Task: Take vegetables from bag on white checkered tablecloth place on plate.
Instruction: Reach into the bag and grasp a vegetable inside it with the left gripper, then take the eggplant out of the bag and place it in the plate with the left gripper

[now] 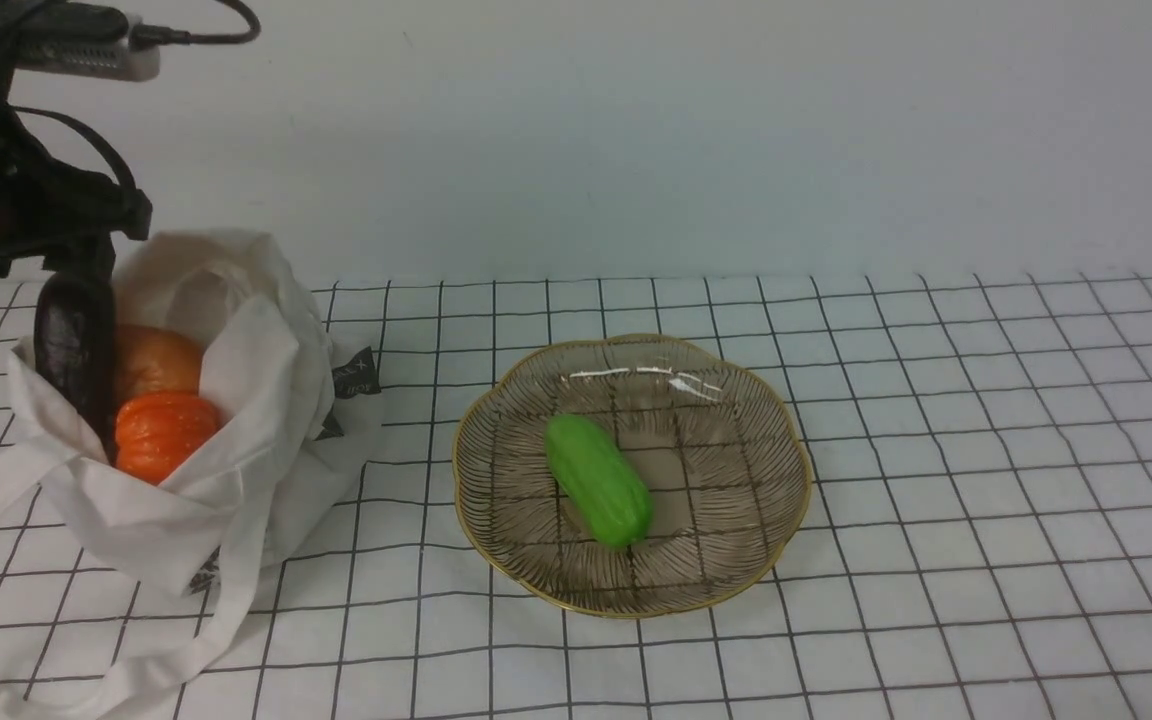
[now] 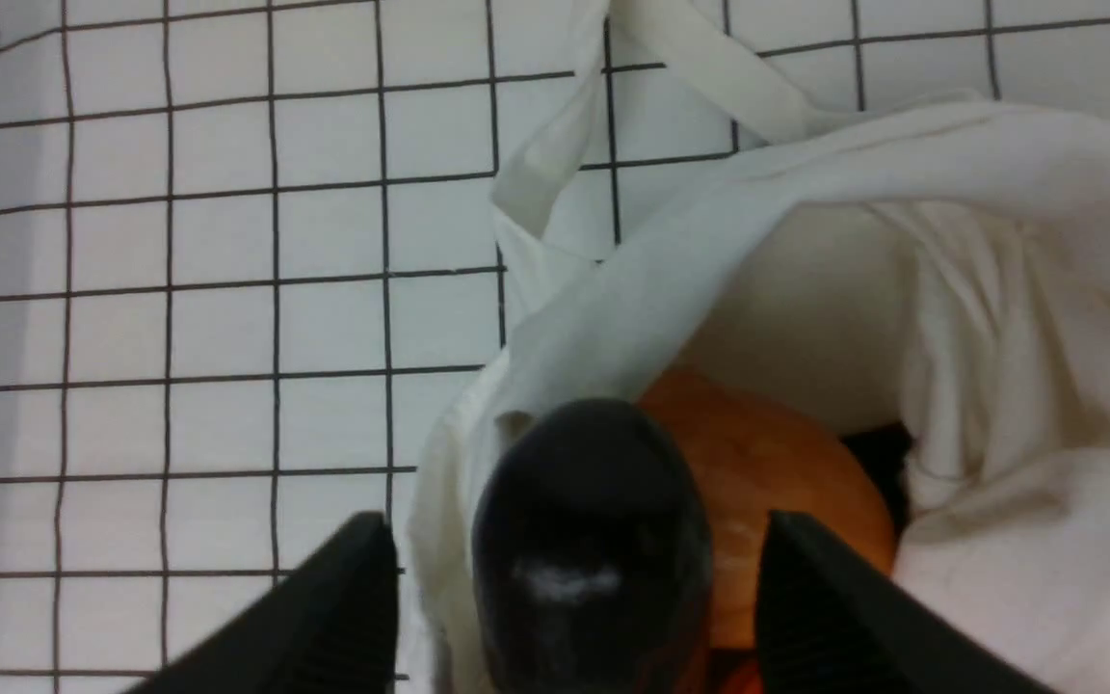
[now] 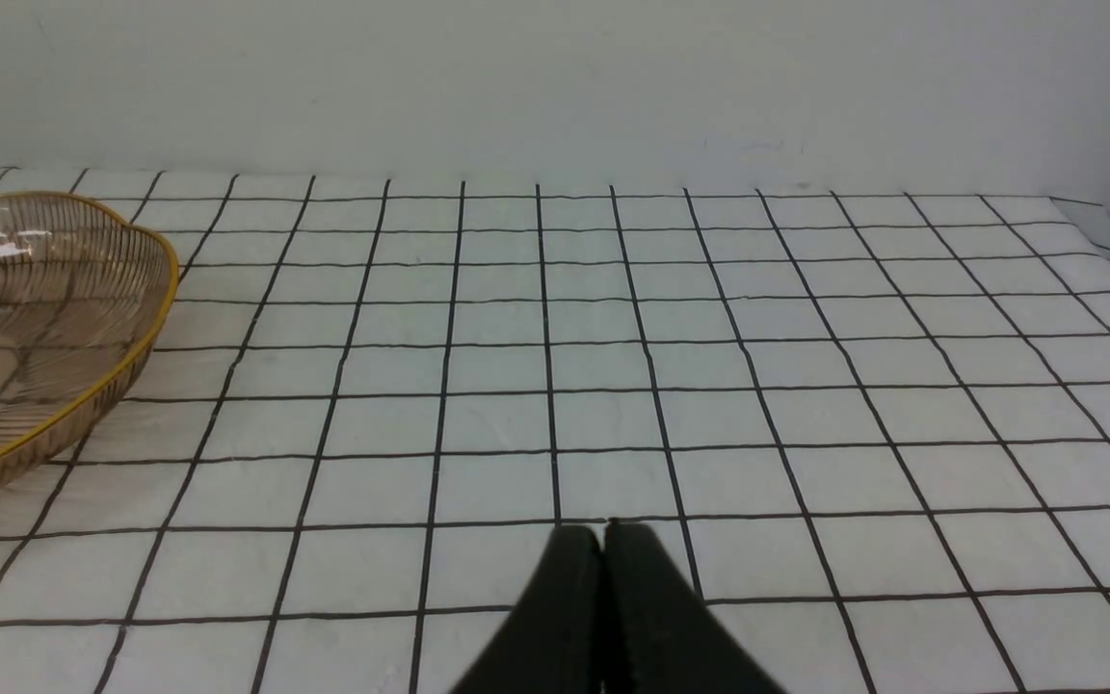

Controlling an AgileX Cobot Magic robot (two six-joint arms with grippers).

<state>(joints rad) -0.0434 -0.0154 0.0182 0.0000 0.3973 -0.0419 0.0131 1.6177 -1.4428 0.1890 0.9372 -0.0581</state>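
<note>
Left gripper (image 2: 574, 525) wide open, jaws either side of eggplant (image 2: 589, 549), not touching; it stands between our fingers in bag (image 2: 998, 289). Glossy, stiff, likely slippery: we'd pinch below rounded tip. Right gripper (image 3: 603, 540) closed, empty.

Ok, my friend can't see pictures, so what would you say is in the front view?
A green cucumber lies on a gold-rimmed glass plate on a white checkered tablecloth. To the left, a white cloth bag holds a purple eggplant, an orange pepper and a tan lump. The robot's left gripper hangs at the eggplant's top.
</note>
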